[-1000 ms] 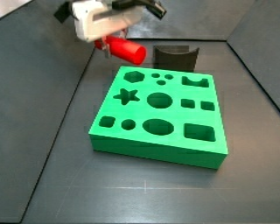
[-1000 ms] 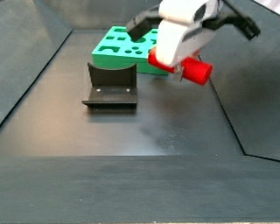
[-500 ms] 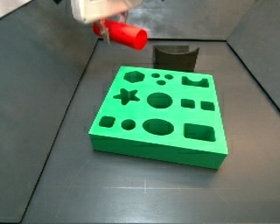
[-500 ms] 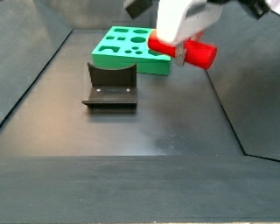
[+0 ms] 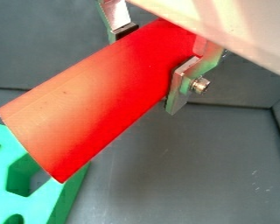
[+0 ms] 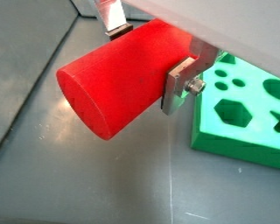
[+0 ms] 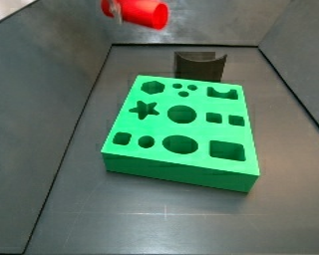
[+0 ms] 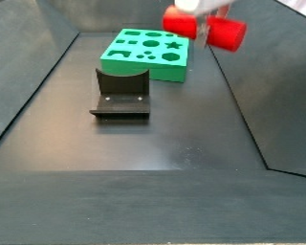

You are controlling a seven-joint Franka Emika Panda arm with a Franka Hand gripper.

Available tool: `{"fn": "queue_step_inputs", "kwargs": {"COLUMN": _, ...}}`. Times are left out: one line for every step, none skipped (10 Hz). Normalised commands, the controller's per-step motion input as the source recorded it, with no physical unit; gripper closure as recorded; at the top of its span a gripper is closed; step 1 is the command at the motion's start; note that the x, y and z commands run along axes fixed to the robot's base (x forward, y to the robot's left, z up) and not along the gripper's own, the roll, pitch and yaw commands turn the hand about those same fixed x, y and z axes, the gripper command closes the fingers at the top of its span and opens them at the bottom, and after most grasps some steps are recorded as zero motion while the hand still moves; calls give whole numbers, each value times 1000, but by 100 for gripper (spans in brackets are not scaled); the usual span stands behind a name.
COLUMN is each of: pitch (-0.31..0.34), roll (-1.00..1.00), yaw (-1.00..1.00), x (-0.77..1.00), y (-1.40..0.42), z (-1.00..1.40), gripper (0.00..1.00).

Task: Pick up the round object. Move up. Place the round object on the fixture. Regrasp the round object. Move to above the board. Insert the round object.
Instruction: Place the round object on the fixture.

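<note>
The round object, a bright red cylinder peg, is held high above the floor, near the top edge in both side views point(image 7: 139, 11) point(image 8: 207, 27). My gripper point(image 5: 154, 54) point(image 6: 149, 54) is shut on it: both wrist views show a silver finger plate pressed on each side of the peg point(image 5: 95, 105) point(image 6: 113, 74). The gripper body is out of frame in one of the side views. The green board point(image 7: 182, 129) point(image 8: 149, 53) lies on the floor below. The dark fixture point(image 7: 198, 64) point(image 8: 121, 91) stands beside the board.
Dark sloped walls point(image 7: 56, 90) enclose the grey floor point(image 8: 142, 144). The board's edge with its cut-out holes shows in a wrist view point(image 6: 241, 109).
My gripper has risen straight up with the red peg in it, from just above the floor near the fixture to the top of the side views.
</note>
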Motion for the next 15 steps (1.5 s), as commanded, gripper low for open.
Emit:
{"fn": "queue_step_inputs", "kwargs": {"pitch": 57, "roll": 22, "yaw": 1, "x": -4, "y": 13, "z": 444, "gripper": 100}}
{"fn": "queue_step_inputs", "kwargs": {"pitch": 73, "roll": 23, "yaw": 2, "x": 4, "y": 14, "z": 229, "gripper": 100}}
{"fn": "queue_step_inputs", "kwargs": {"pitch": 44, "roll": 29, "yaw": -1000, "x": 1000, "y": -358, "z": 118, "gripper": 100}}
{"fn": "queue_step_inputs", "kwargs": {"pitch": 46, "roll": 28, "yaw": -1000, "x": 1000, "y": -356, "z": 93, "gripper": 100}}
{"fn": "queue_step_inputs", "kwargs": {"pitch": 59, "roll": 28, "yaw": -1000, "x": 1000, "y": -307, "z": 79, "gripper": 100}}
{"fn": "queue_step_inputs", "kwargs": {"pitch": 68, "roll": 29, "yaw": -1000, "x": 1000, "y": -276, "z": 76, "gripper": 100}}
{"fn": "queue_step_inputs", "kwargs": {"pitch": 85, "roll": 32, "yaw": -1000, "x": 1000, "y": -252, "z": 69, "gripper": 100}}
{"fn": "queue_step_inputs", "kwargs": {"pitch": 94, "roll": 34, "yaw": -1000, "x": 1000, "y": -233, "z": 64, "gripper": 100}}
{"fn": "queue_step_inputs", "kwargs": {"pitch": 126, "roll": 43, "yaw": -1000, "x": 1000, "y": -193, "z": 55, "gripper": 100}}
{"fn": "queue_step_inputs", "kwargs": {"pitch": 141, "roll": 48, "yaw": -1000, "x": 1000, "y": -178, "z": 54, "gripper": 100}}
{"fn": "queue_step_inputs", "kwargs": {"pitch": 170, "roll": 59, "yaw": -1000, "x": 1000, "y": -154, "z": 48, "gripper": 100}}
{"fn": "queue_step_inputs", "kwargs": {"pitch": 213, "roll": 79, "yaw": -1000, "x": 1000, "y": -131, "z": 43, "gripper": 100}}
{"fn": "queue_step_inputs", "kwargs": {"pitch": 263, "roll": 113, "yaw": -982, "x": 1000, "y": -101, "z": 35, "gripper": 100}}
{"fn": "queue_step_inputs", "kwargs": {"pitch": 250, "roll": 113, "yaw": -811, "x": 1000, "y": -90, "z": 30, "gripper": 100}}
{"fn": "queue_step_inputs", "kwargs": {"pitch": 223, "roll": 105, "yaw": -552, "x": 1000, "y": -78, "z": 27, "gripper": 100}}
